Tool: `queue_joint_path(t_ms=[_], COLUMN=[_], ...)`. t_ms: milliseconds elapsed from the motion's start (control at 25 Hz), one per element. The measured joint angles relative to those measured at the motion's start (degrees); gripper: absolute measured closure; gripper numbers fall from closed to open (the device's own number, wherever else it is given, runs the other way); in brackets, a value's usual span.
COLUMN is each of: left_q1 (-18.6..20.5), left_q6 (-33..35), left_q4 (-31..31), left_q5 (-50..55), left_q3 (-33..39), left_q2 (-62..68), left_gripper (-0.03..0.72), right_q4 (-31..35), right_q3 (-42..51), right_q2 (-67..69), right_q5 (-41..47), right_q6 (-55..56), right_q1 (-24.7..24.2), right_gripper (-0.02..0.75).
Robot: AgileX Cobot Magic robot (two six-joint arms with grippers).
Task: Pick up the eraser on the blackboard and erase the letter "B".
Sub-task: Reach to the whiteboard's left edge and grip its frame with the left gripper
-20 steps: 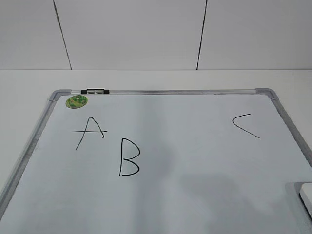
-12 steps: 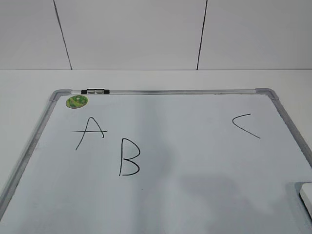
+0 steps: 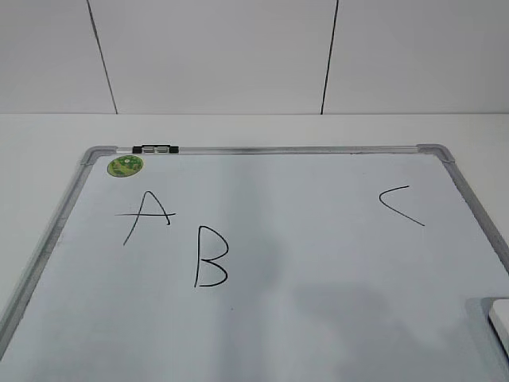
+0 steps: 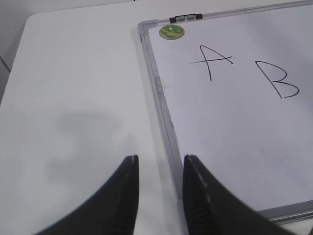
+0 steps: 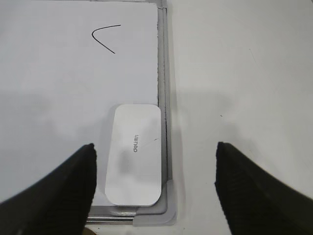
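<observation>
The eraser (image 5: pixel 134 154), lower centre of the right wrist view, looks light, rigid and slick; take its long sides. The right pincer (image 5: pixel 154 188) gapes wide, empty.

Bright even light, soft shadows on blackboard (image 3: pixel 318 263), sharp focus

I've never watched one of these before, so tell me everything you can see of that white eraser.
The eraser is a smooth white rounded-rectangle block, plastic by its look, with small grey print on top. It lies flat in the blackboard's corner, long side along the frame, below the "C". Nothing grips it: the right gripper is wide open, above it.
</observation>
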Motion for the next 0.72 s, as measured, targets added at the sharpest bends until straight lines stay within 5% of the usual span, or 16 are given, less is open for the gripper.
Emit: queue_joint_path(t_ms=[480, 720], left_q1=[0.00, 0.00], left_q6=[0.00, -0.11], left_q4=[-1.16, -1.22], left_q5=[0.00, 0.00], left_q3=[0.00, 0.00], left_q2=[1.14, 12.67], left_gripper=[0.449, 0.449], right_q4=[1.52, 1.99], right_q3=[-2.30, -7.94], right_q2=[17.05, 27.14], right_q5=[1.48, 5.14], right_q6=[2.00, 3.56], right_q1=[0.00, 0.00], right_gripper=[0.154, 0.153])
